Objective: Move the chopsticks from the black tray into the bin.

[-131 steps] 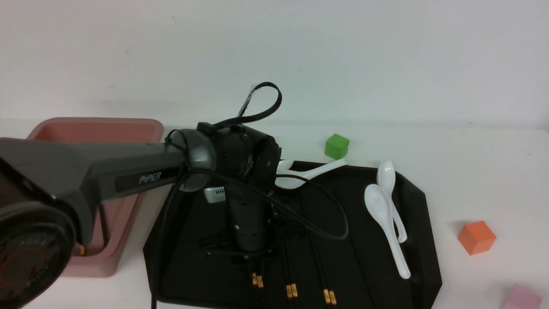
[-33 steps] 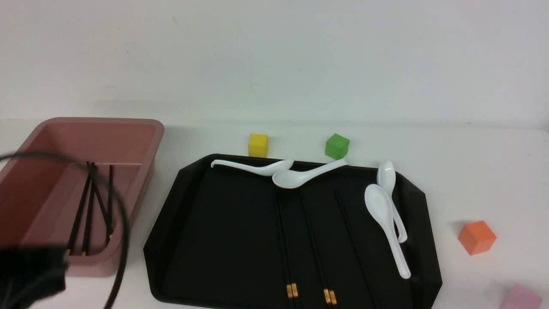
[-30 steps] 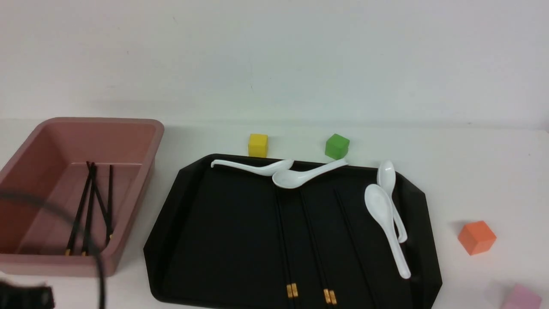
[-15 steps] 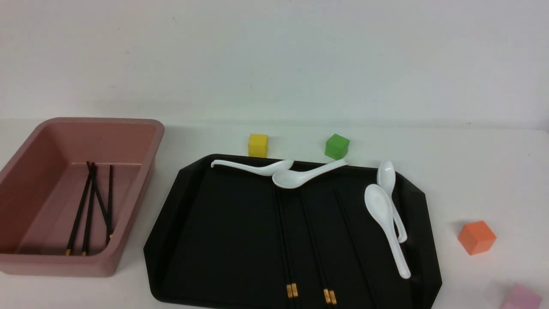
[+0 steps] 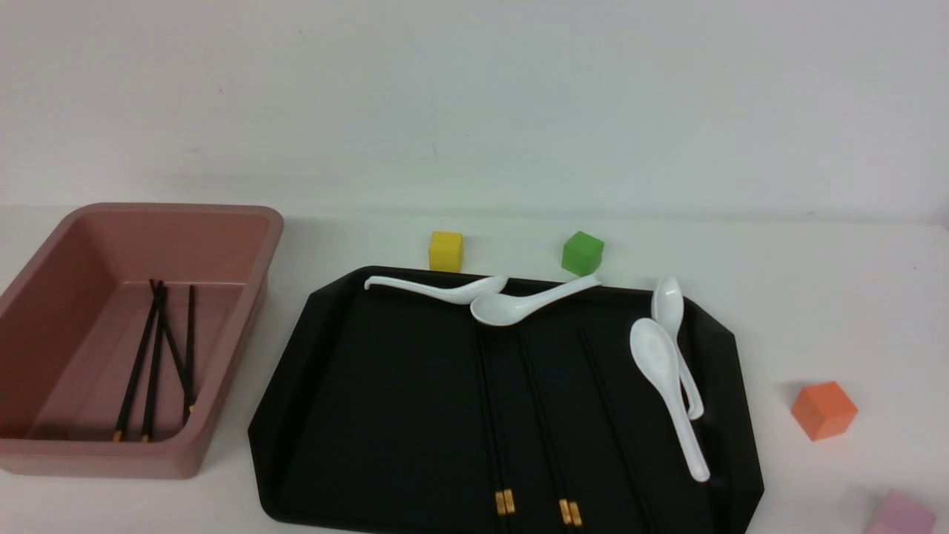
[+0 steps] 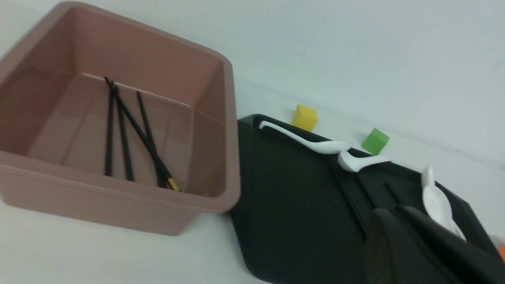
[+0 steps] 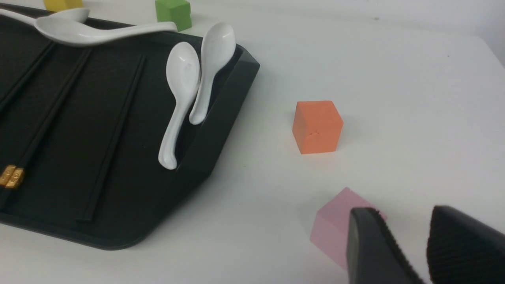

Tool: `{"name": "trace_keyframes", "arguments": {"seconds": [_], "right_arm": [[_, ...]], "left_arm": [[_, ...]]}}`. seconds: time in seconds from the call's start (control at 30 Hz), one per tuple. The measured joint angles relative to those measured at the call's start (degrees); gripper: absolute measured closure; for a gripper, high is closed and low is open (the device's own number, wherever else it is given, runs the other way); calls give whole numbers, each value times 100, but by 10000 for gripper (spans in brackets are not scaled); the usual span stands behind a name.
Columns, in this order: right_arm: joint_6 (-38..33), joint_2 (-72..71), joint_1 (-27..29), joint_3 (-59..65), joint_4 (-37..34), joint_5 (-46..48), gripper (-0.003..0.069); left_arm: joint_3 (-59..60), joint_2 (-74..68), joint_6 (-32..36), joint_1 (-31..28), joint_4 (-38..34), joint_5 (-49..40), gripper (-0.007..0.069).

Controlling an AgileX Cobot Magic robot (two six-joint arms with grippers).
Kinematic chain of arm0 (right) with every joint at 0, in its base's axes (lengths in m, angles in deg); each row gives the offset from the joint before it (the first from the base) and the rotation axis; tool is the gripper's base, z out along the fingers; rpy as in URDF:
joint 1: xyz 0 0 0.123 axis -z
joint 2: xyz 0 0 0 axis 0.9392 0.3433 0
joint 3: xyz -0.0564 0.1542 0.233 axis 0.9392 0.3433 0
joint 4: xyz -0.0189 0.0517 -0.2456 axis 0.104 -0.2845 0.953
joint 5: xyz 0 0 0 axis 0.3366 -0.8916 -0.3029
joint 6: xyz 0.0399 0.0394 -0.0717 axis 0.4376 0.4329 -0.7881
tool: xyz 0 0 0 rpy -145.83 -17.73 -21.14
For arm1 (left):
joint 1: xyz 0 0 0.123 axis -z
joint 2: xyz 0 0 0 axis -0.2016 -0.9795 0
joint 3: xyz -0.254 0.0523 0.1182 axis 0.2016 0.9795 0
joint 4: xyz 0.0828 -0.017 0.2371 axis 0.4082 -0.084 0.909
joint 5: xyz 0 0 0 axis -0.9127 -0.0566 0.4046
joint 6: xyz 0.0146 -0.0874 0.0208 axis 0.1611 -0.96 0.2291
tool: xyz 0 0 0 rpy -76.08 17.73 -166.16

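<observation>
Our left arm has left the front view after dropping a pair, so the bin (image 5: pixel 222 222) now holds four chopsticks (image 5: pixel 156 356), the black tray (image 5: pixel 356 415) keeps several more (image 5: pixel 495 415), and both arms' fingers (image 6: pixel 398 236) are empty, the left closed, the right part open.

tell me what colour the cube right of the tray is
Orange. The cube sits on the table beside the black tray, clearest in the right wrist view.

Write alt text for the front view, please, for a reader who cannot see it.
On a white table, a black tray holds chopsticks and four white spoons. A pink bin at its left holds more chopsticks. Yellow, green, orange and pink cubes lie around; no arm shows.
</observation>
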Motion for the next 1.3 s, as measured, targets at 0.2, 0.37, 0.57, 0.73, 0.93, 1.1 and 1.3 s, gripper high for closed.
{"name": "trace_keyframes", "arguments": {"seconds": [0.2, 0.37, 0.57, 0.73, 0.93, 1.1, 1.3], "right_arm": [[0, 0, 0, 0, 0, 0, 419], [0, 0, 0, 0, 0, 0, 419], [0, 0, 0, 0, 0, 0, 419], [0, 0, 0, 0, 0, 0, 419], [0, 0, 0, 0, 0, 0, 419], [0, 0, 0, 0, 0, 0, 419], [0, 0, 0, 0, 5, 0, 419]], "left_arm": [[589, 0, 12, 0, 325, 586, 637], [1475, 0, 12, 0, 542, 1229, 637], [2004, 0, 12, 0, 569, 1330, 637], [2022, 0, 12, 0, 580, 1278, 637], [2022, 0, 12, 0, 580, 1278, 637], [2022, 0, 12, 0, 580, 1278, 637], [2022, 0, 12, 0, 580, 1278, 635]]}}
